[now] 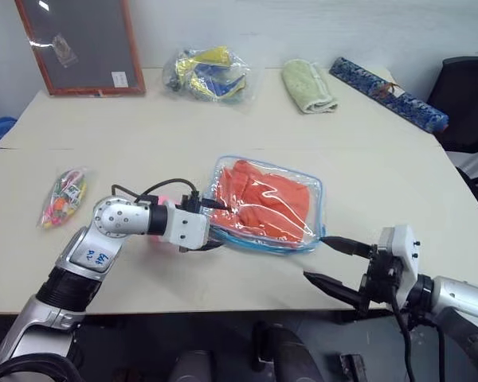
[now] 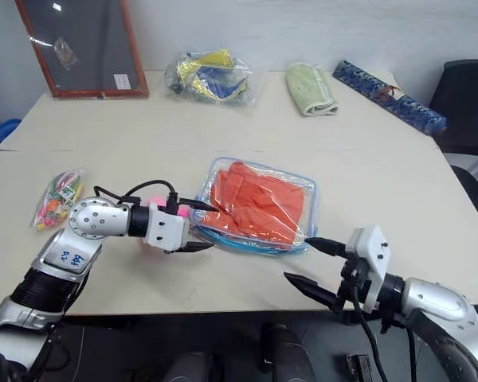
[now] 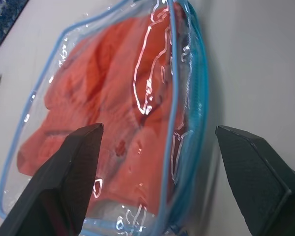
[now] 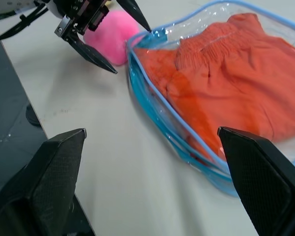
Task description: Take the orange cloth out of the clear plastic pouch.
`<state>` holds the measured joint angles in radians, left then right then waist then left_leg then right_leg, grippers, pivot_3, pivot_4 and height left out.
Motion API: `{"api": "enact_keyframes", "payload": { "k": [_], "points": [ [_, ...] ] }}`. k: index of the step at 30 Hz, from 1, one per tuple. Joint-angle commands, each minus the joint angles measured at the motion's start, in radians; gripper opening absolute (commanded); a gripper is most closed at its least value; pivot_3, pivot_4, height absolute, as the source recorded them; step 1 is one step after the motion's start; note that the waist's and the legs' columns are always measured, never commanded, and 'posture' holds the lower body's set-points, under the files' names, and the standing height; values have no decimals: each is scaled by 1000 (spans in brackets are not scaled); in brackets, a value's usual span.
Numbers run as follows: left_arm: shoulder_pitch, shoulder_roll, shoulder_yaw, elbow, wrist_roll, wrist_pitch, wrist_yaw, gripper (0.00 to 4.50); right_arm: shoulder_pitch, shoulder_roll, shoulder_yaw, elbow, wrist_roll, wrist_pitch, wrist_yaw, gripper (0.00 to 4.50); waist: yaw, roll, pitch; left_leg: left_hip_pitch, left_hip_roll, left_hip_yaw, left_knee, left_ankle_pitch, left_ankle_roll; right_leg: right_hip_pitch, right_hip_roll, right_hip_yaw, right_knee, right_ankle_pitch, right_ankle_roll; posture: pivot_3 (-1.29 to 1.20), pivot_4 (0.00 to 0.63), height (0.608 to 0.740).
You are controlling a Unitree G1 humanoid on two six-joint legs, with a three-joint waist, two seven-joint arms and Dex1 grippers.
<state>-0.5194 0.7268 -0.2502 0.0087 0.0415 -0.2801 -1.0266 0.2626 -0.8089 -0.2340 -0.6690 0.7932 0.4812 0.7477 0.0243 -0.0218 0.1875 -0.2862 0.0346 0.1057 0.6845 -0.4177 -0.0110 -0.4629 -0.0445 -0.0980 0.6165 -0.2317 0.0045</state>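
**Cloth still sealed in the pouch, both grippers spread wide**

We see the clear plastic pouch [image 1: 264, 203] lying flat on the pale table [image 1: 382, 167], a glossy, crinkled rectangle with rounded corners and light-blue zipper edging. The orange cloth [image 1: 263, 199] fills it almost edge to edge, soft and folded, with a gathered seam showing through the film.

Our left gripper [image 2: 197, 226] stands with its tapered black fingers wide apart and empty; one tip sits at the pouch's near-left corner, the other lower, just beside the blue edge. Whether the upper tip touches the plastic we cannot tell. A fluffy pink pompom [image 4: 113, 34] lies just behind those fingers.

Our right gripper [image 1: 327, 259] is also fully spread and holds nothing; its upper fingertip points at the pouch's right corner, close but apart. Bare tabletop lies between and below its fingers, up to the table's front edge.
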Motion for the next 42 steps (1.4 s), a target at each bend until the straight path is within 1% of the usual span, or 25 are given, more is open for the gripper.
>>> {"api": "enact_keyframes", "payload": {
  "k": [1,5,8,12,15,18,19,23,25,29,30,32,35,36,38,41,42],
  "points": [
    [-24,-12,-14,40,31,-71,5,3873,21,11,-9,-52,-38,-40,24,4458,0,0,0,0,0,0,0,0,0,0,0,0,0,0,0,0,150,740],
    [-42,-36,-20,82,43,-91,8,3873,32,19,-9,-56,-56,-49,33,4458,0,0,0,0,0,0,0,0,0,0,0,0,0,0,0,0,150,740],
    [-51,-54,-9,99,35,-86,18,3276,31,21,-11,-61,-63,-44,32,4500,-1,0,0,0,0,0,0,0,0,0,0,0,0,0,0,0,150,740],
    [-50,-57,-2,106,27,-83,15,2092,26,20,-13,-66,-74,-37,25,4500,-1,0,0,0,0,0,0,0,0,0,0,0,0,0,0,0,150,740],
    [-55,-60,2,121,25,-81,20,1100,16,19,-13,-69,-71,-28,20,4500,0,0,0,0,0,0,0,0,0,0,0,0,0,0,0,0,150,740],
    [-62,-80,22,116,-21,-6,18,138,7,10,-8,-74,-71,-17,21,4500,0,0,0,0,0,0,0,0,0,0,0,0,0,0,0,0,150,740],
    [-62,-85,29,110,-36,20,14,24,5,8,-7,-75,-71,-14,22,4500,0,0,0,0,0,0,0,0,1,0,0,0,0,0,0,0,150,740],
    [-57,-95,80,18,-261,321,-92,24,-15,-9,-9,-79,-69,10,25,4500,-2,0,0,0,0,0,0,0,1,0,0,-1,0,0,0,0,150,740],
    [-58,-89,97,-17,-316,417,-113,24,-23,-18,-7,-81,-74,17,29,4500,-3,0,0,0,0,0,0,0,0,0,0,-1,1,0,0,0,150,740],
    [-74,-93,134,-79,-406,614,-92,24,-43,-33,5,-88,-94,26,28,4500,-2,0,0,0,-1,0,0,0,0,0,0,0,1,0,0,0,150,740],
    [-81,-101,128,-104,-426,679,-79,24,-56,-35,26,-88,-114,29,22,4500,-2,0,0,0,-1,0,0,0,0,0,0,0,1,0,0,0,150,740],
    [-87,-120,112,-144,-439,748,-54,24,-82,-32,71,-84,-161,30,4,4500,-2,0,0,0,-1,0,0,0,0,0,0,0,1,0,0,0,150,740],
    [-80,-142,71,-170,-392,759,-22,0,-156,-1,153,-49,-251,33,-58,3904,-1,0,0,0,-1,0,0,0,0,0,0,0,0,0,0,0,150,740],
    [-79,-151,62,-176,-384,766,-10,0,-183,11,181,-39,-276,31,-71,3606,-2,0,0,0,-2,0,0,0,0,0,0,1,1,0,0,0,150,740],
    [-83,-165,52,-183,-379,781,6,0,-228,32,228,-25,-319,31,-91,2863,-2,0,0,0,-2,0,0,1,-1,0,0,1,1,0,0,0,150,740],
    [-87,-167,43,-189,-372,780,6,0,-282,63,283,3,-391,42,-137,1829,-3,0,0,0,-2,-1,0,1,-2,0,1,1,1,0,0,0,150,740],
    [-88,-167,43,-189,-371,780,6,0,-299,65,306,16,-422,37,-143,1829,-3,0,0,0,-2,-1,0,1,-2,0,1,1,1,0,0,0,150,740]
  ]
}}
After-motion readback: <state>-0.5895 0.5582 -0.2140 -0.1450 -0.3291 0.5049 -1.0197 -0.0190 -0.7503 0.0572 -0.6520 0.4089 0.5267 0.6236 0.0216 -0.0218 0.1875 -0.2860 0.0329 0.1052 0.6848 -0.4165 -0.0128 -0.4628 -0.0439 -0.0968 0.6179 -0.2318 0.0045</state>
